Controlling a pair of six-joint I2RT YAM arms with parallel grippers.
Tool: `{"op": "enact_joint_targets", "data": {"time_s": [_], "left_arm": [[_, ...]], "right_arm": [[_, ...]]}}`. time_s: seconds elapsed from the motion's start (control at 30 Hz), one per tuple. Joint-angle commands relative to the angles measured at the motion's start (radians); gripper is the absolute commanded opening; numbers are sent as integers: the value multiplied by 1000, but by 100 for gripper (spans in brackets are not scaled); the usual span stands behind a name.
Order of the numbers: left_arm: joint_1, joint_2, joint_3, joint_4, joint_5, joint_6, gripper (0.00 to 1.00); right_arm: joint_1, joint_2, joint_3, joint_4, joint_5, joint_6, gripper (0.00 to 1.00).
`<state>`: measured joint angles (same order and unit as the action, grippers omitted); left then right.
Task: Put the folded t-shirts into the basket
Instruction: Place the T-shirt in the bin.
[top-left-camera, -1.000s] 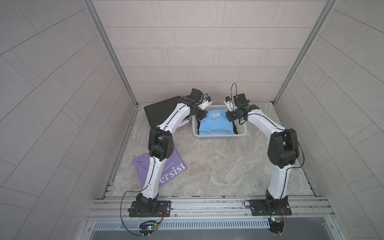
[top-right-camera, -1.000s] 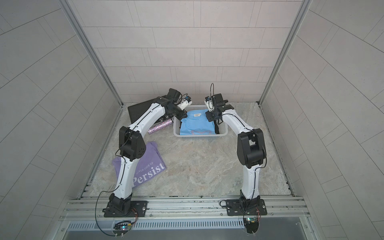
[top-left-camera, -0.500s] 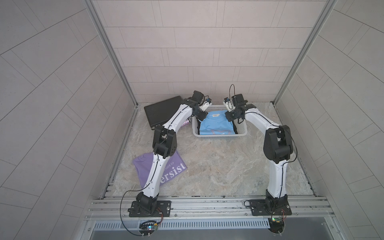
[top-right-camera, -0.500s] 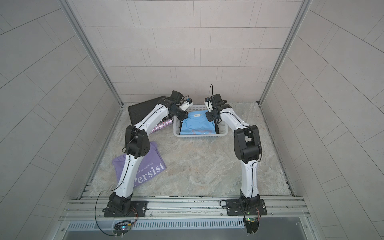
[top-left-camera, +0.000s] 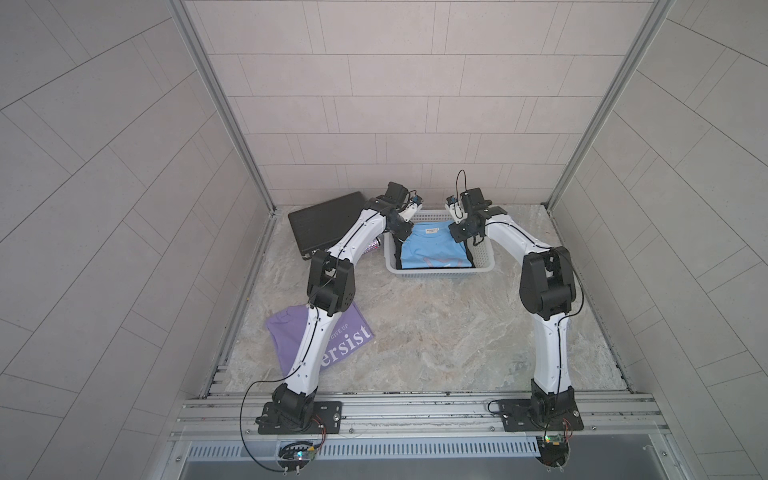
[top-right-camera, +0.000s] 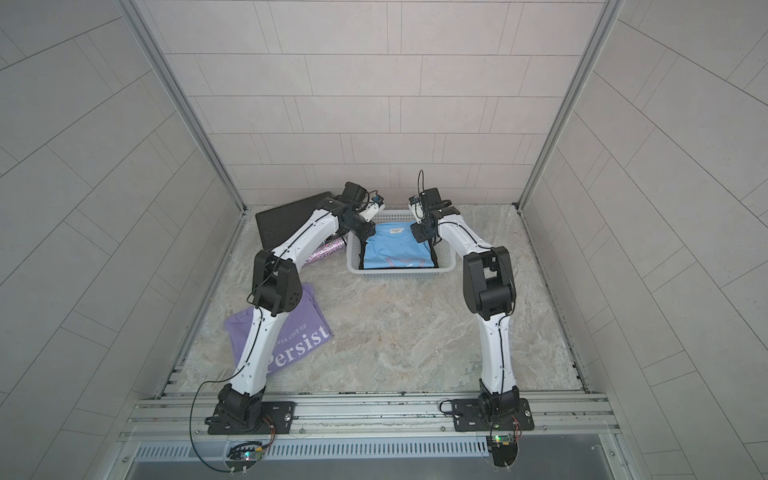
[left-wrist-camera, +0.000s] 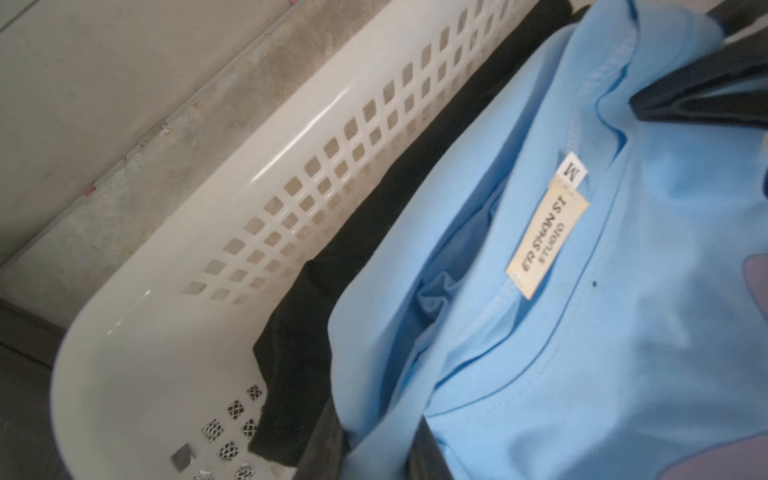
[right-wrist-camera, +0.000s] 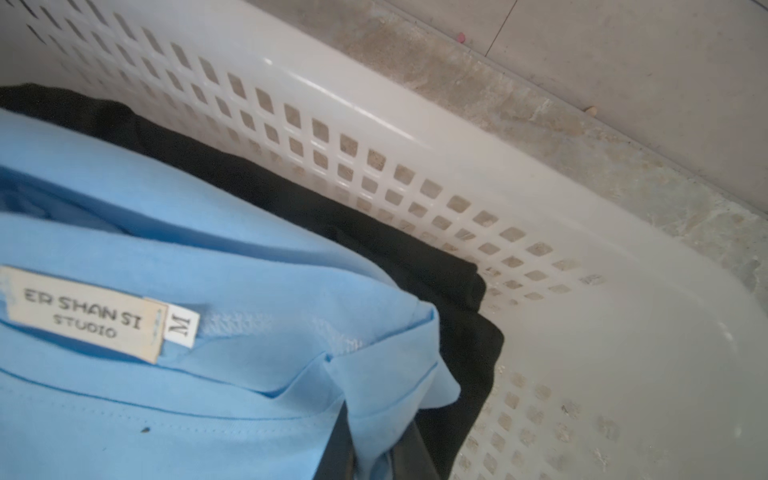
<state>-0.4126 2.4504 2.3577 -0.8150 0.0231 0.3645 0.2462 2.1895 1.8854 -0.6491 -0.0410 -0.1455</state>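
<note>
The white basket (top-left-camera: 436, 274) (top-right-camera: 399, 272) stands at the back of the table. A light blue t-shirt (top-left-camera: 432, 249) (top-right-camera: 397, 251) lies on top inside it, over a black t-shirt (left-wrist-camera: 374, 232) (right-wrist-camera: 374, 224). My left gripper (top-left-camera: 405, 239) (left-wrist-camera: 378, 449) is at the shirt's collar-end left corner, and a fold of blue cloth fills the gap between its fingers. At the right corner, my right gripper (top-left-camera: 459, 237) (right-wrist-camera: 374, 453) pinches the blue cloth. The lilac "Persist" t-shirt (top-left-camera: 349, 336) (top-right-camera: 299, 336) lies flat at the front left, partly under my left arm.
A black ribbed briefcase (top-left-camera: 324, 224) (top-right-camera: 286, 222) lies left of the basket against the back wall. Between the two sits a glittery roll (top-left-camera: 372, 246) (top-right-camera: 324, 253). Tiled walls close in the back and both sides, and the basket's far wall (left-wrist-camera: 291, 195) stands near the back wall.
Both grippers have sunk slightly lower into the basket. The light blue t-shirt has stayed in the basket with both grippers at its corners.
</note>
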Motion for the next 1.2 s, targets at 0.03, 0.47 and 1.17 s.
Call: {"op": "enact_joint_targets", "data": {"time_s": [0.03, 0.47, 1.17], "left_arm": [[3, 17, 40, 37, -108, -8, 37], [-1, -13, 38, 77, -215, -3, 55], [-8, -2, 13, -8, 17, -125, 63]], "right_arm": [[-21, 10, 55, -35, 64, -10, 26], [-25, -31, 73, -52, 89, -78, 44], [-30, 25, 64, -63, -89, -71, 40]]}}
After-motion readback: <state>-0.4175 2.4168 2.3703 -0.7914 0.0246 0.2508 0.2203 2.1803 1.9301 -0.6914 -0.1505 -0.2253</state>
